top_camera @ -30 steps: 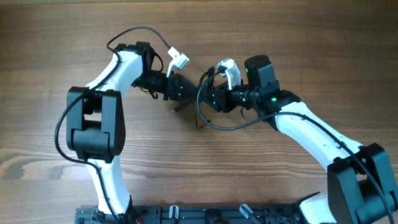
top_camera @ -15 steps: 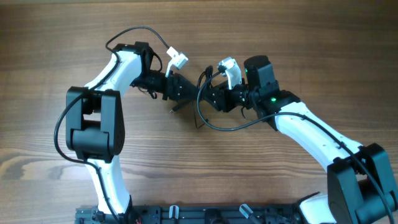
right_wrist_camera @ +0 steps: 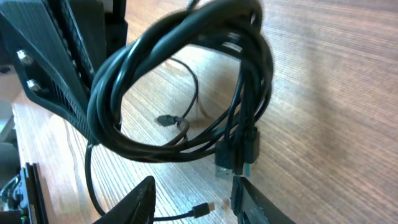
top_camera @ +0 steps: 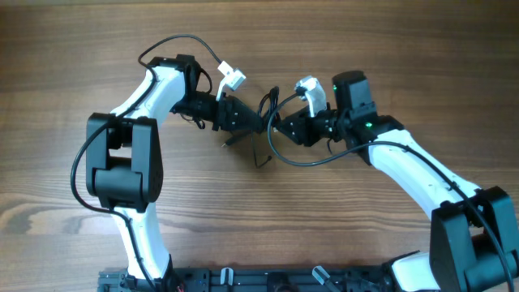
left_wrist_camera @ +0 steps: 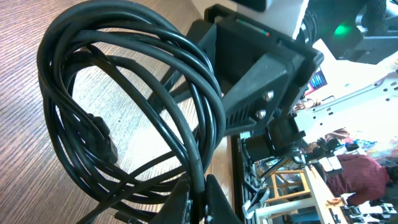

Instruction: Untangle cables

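The cables are a coiled bundle of thin black cords (left_wrist_camera: 118,93) held between the two arms above the wood table (top_camera: 389,49), and loose ends (top_camera: 261,156) hang down to it. My left gripper (left_wrist_camera: 198,200) is shut on one strand of the coil; in the overhead view it (top_camera: 243,120) sits left of the bundle. My right gripper (right_wrist_camera: 193,202) is open and empty just below the coil (right_wrist_camera: 186,68), and in the overhead view it (top_camera: 284,126) is right of the bundle. A USB plug (right_wrist_camera: 239,158) hangs from the coil, and a small plug (right_wrist_camera: 202,210) lies on the table.
The left gripper's black body (right_wrist_camera: 56,56) fills the top left of the right wrist view. The right arm's thicker black cable (top_camera: 312,161) sags below the bundle. A rail (top_camera: 268,280) runs along the table's front edge.
My right arm has drawn back a little to the right, away from the bundle. The left arm and the coil it holds have stayed in place.
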